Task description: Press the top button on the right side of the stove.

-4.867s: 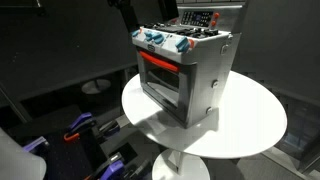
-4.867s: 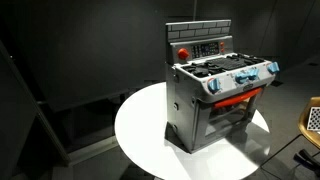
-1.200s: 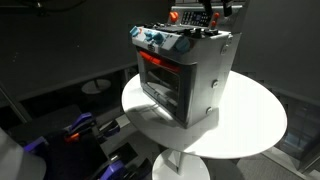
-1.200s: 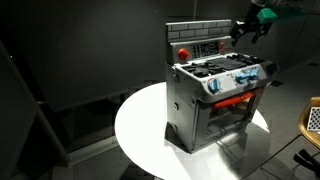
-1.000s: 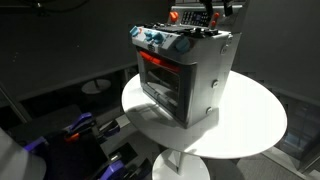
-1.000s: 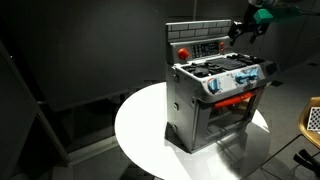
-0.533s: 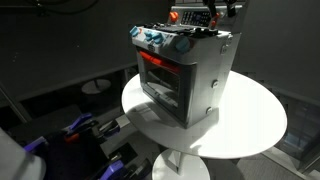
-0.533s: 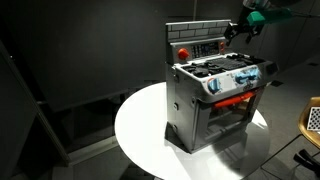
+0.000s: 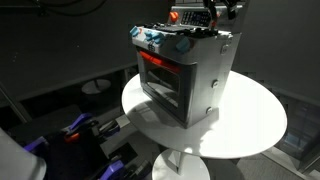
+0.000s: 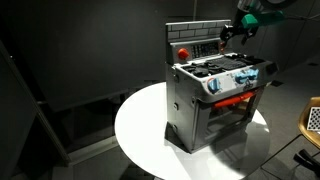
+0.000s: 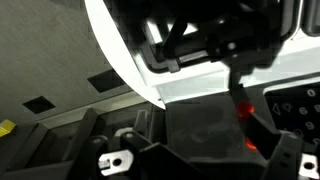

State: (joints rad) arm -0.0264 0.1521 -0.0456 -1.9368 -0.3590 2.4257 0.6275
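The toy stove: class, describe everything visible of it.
The small boxy silver-grey toy stove stands on the round white table. It has a door window with a red-orange handle above it, blue-and-white front knobs and a dark raised back panel with a red button. The dark pincer is at that panel; contact unclear.

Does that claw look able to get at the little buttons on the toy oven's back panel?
Probably yes. The claw hangs right by the end of the back panel of the toy oven, and nothing stands between them. Whether it touches a button is too small to tell.
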